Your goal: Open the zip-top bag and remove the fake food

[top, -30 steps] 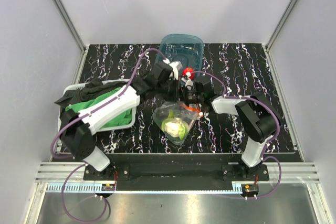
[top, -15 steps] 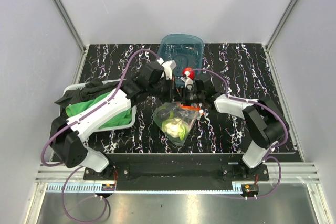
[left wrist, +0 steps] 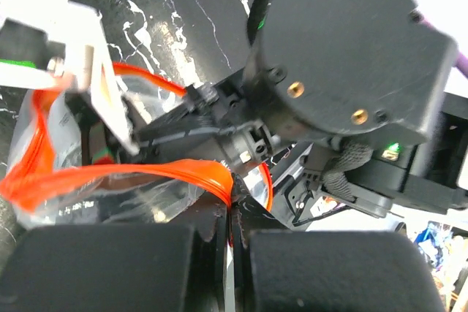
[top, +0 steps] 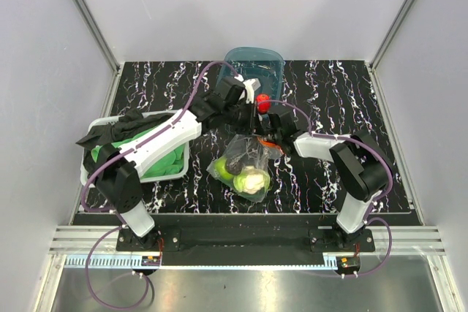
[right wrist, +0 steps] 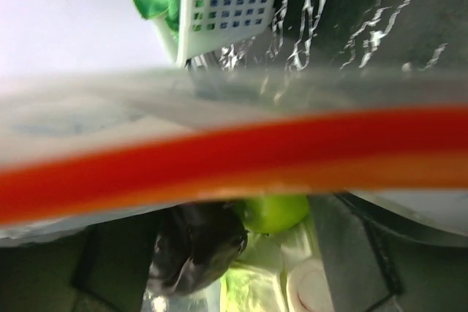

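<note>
The zip-top bag (top: 245,162) hangs mid-table, its orange-red zip strip (left wrist: 146,173) uppermost. My left gripper (top: 250,117) is above it; in the left wrist view the jaws (left wrist: 234,210) are shut on the strip. My right gripper (top: 265,135) faces it from the right. Its fingers stand wide apart (right wrist: 234,253), and the strip (right wrist: 234,155) runs across in front of them. Fake food lies inside the bag: a green apple (top: 219,169) (right wrist: 274,212), a dark piece (top: 238,167) (right wrist: 194,246) and a cauliflower (top: 252,180). A small red piece (top: 262,99) sits by the tub.
A teal tub (top: 254,67) stands at the back centre, just behind both grippers. On the left, a white basket (top: 184,162) holds a green cloth (top: 157,155) and a dark cloth (top: 121,126). The left arm reaches over that basket.
My right gripper's jaws have opened. The bag hangs about where it was, but its contents have shifted, the apple to the left and the cauliflower to the right. The left gripper keeps its hold on the strip.
</note>
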